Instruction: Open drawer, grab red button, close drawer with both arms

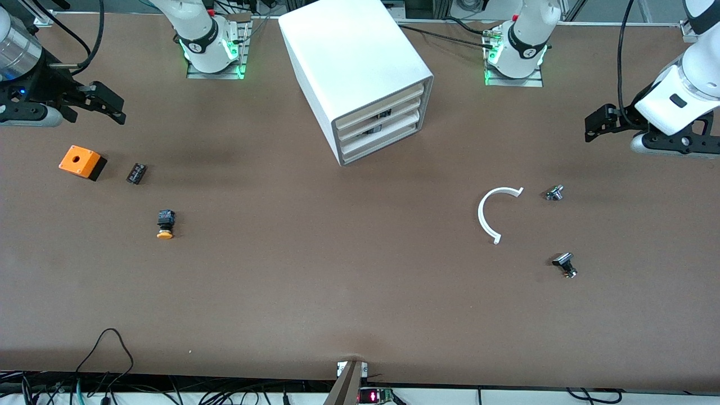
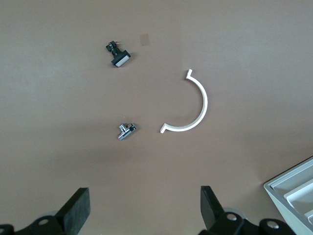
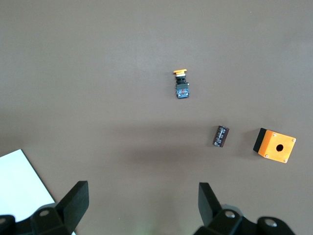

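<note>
Drawers shut, both hands waiting at the table ends

No red-capped button is seen on the tabletop (image 1: 360, 315); it is judged to lie inside the cabinet (image 1: 360, 73), whose drawer fronts (image 1: 379, 126) are turned toward the left arm's end. The left hand (image 1: 604, 122) and right hand (image 1: 104, 102) are held spread, well apart from it.

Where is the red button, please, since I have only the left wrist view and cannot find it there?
Observer: No view shows it; the cabinet has all its drawers shut.
Operator: Is any button out on the table?
Observer: Only an orange-capped button, toward the right arm's end.
Operator: My left gripper hangs open near the arc; where is the right gripper?
Observer: Open, over the table beside an orange box.
</note>
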{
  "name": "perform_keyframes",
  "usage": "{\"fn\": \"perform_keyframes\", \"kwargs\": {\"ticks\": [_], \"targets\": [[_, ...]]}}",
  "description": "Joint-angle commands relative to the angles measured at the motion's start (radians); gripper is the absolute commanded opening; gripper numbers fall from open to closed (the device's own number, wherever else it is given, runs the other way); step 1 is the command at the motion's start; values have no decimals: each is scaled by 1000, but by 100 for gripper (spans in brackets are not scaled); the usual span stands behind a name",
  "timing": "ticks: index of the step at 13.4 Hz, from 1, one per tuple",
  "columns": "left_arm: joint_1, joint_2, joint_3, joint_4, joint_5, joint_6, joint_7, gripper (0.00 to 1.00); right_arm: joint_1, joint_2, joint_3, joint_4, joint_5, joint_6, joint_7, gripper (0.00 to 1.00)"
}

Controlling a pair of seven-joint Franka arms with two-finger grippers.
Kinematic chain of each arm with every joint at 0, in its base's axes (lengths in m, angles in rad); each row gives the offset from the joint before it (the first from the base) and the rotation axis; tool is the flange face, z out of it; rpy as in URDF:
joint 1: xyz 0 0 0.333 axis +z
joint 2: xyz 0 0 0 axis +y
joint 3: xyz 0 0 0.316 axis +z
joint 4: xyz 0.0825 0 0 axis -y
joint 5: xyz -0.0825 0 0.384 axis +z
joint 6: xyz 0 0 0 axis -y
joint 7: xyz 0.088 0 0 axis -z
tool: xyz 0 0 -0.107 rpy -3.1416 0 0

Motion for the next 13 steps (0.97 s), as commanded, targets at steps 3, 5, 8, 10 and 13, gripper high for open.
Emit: {"fn": "perform_keyframes", "kwargs": {"ticks": [3,5,8,10,13], "targets": [[1,-10,2,7,-21,-21,-3,99,-16,1,8,1,2,-17,20,99],[0,-12,-9,7,-21,-23,-5,99,-16,18,8,12,0,-23,14,99],[-3,-12,-17,7,-21,-23,-14,99,-13,29,10,13,-7,-29,-24,99],[-2,-12,-29,9,-21,-23,-37,99,-11,53,10,13,2,-17,-61,99],[-3,-13,-41,9,-21,-46,-37,99,-2,96,14,18,2,-12,-44,99]]}}
